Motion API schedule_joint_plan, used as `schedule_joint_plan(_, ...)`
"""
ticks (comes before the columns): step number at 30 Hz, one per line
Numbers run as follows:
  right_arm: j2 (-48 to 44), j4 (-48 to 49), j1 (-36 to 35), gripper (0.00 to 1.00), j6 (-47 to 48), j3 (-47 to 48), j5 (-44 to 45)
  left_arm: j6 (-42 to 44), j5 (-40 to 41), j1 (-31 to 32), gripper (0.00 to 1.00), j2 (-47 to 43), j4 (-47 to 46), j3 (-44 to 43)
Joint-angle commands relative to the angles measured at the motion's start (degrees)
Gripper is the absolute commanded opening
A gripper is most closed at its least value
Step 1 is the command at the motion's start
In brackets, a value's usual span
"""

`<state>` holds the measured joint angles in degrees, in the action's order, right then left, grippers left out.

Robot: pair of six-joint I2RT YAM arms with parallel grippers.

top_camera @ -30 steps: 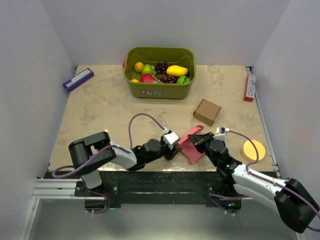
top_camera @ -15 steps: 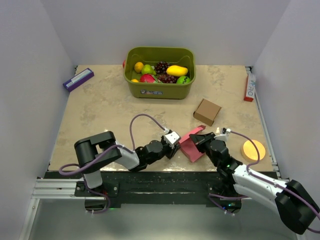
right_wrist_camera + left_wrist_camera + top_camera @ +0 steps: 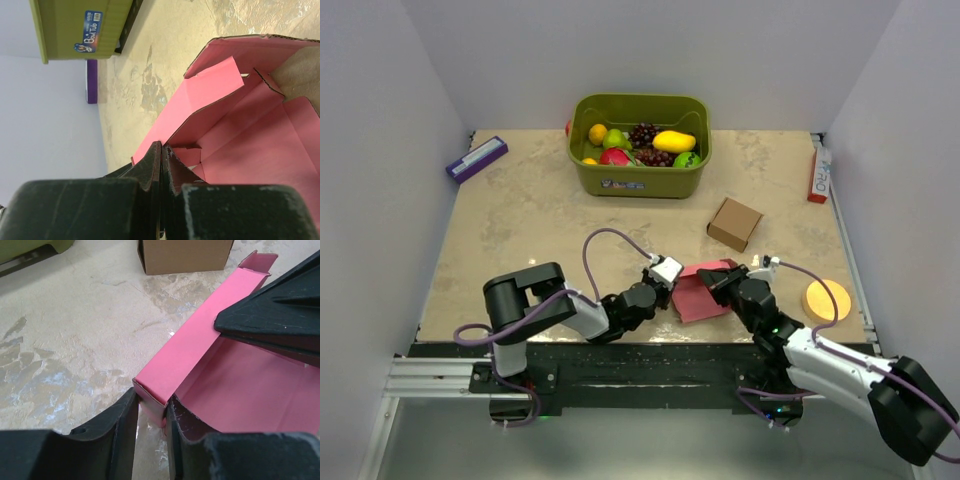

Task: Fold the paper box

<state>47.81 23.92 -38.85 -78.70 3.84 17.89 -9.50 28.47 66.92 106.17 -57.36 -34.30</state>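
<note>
**Fig.** Pink-red thin-card paper box (image 3: pixel 698 297), partly folded w/ its top open, is lying on the beige marbled bench (image 3: pixel 520 230) near the front edge. L-arm fingers (image 3: pixel 670 292) are pinching the box's near end corner, one finger on each side of the short end wall. R-arm fingers (image 3: pixel 161 152) are pressing together on the thin long side wall, approx. mid-length. The far end flap is standing open, pointing toward a small brown cardboard box (image 3: pixel 734 223) that is sitting apart behind it. At rear centre, an olive-green plastic tub (image 3: pixel 638 178) is holding assorted fruit (image 3: pixel 674 141). An orange round disc (image 3: pixel 826 299) is lying at the R side.
</note>
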Motion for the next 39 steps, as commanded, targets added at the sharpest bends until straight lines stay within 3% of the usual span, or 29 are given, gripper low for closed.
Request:
schedule_joint_plan(1,0.27,-9.06,-0.44,0.0,0.83,-0.06,-1.89,-1.49,4.22,0.15,0.29,0.61,-5.57,-3.48)
schedule_joint_plan(3,0.18,-10.12,-0.61,0.0,0.04,0.47,-1.72,-2.02,4.84,0.5,0.27,1.49,-4.52,-4.71)
schedule_joint_plan(10,-0.88,-15.22,-0.53,0.0,-2.69,2.4,-0.49,-1.84,18.7,3.13,0.12,5.18,2.69,-10.6)
schedule_joint_plan(15,-1.67,-17.68,-0.61,0.01,-1.03,5.04,-0.05,-1.4,22.15,3.75,0.0,6.68,3.66,-10.88)
schedule_joint_plan(17,-3.59,-19.87,-0.53,0.11,-0.15,6.18,0.13,-0.62,22.16,3.66,0.0,5.11,3.23,-9.73)
schedule_joint_plan(18,-4.47,-21.62,-0.61,0.23,1.08,6.62,0.13,0.0,21.98,3.66,0.0,4.23,3.05,-8.34)
schedule_joint_plan(20,-6.76,-23.74,-0.52,0.38,2.84,8.46,0.22,0.88,20.75,3.49,0.0,0.82,3.92,-6.4)
schedule_joint_plan(21,-9.38,-26.97,-0.52,0.53,4.93,9.43,0.22,0.54,18.14,3.22,0.0,-0.69,5.23,-4.56)
schedule_joint_plan(25,-14.76,-34.72,-0.53,0.76,13.02,14.96,-0.31,-6.65,9.6,-0.9,0.0,-8.68,16.65,-1.47)
schedule_joint_plan(28,-15.47,-41.4,-0.52,0.82,19.88,20.41,0.04,-9.3,5.47,-3.18,0.0,-13.87,26.58,-1.03)
schedule_joint_plan(31,-13.02,-47.73,-0.52,0.83,25.95,25.16,1.0,-11.5,0.46,-6.34,0.0,-17.48,35.46,-1.21)
schedule_joint_plan(36,-7.83,-45.3,-0.53,0.83,36.22,24.91,-2.32,-11.33,-4.29,-8.55,0.0,-21.88,42.33,-0.5)
schedule_joint_plan(39,-5.01,-42.22,-0.79,0.83,37.47,23.15,-4.26,-11.24,-6.83,-9.52,0.0,-23.28,44.44,-0.41)
